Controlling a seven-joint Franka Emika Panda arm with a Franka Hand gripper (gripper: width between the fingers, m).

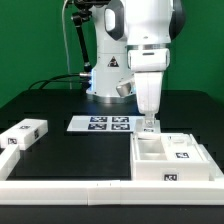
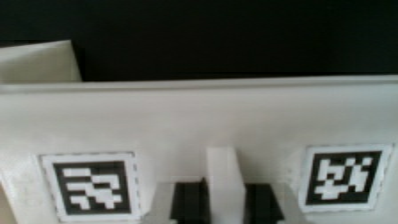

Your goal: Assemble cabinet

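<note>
The cabinet is a large white open shell with inner compartments and tags, lying at the exterior view's right front. My gripper points straight down onto its far wall. In the wrist view the cabinet's white face fills most of the frame, with one tag on one side and a second tag on the other. A thin white rib runs between my two black fingers. My gripper is shut on that rib. A smaller white tagged block lies apart at the exterior view's left.
The marker board lies flat behind the gripper, in front of the robot base. A long white border rail runs along the front of the black table. Green walls stand behind.
</note>
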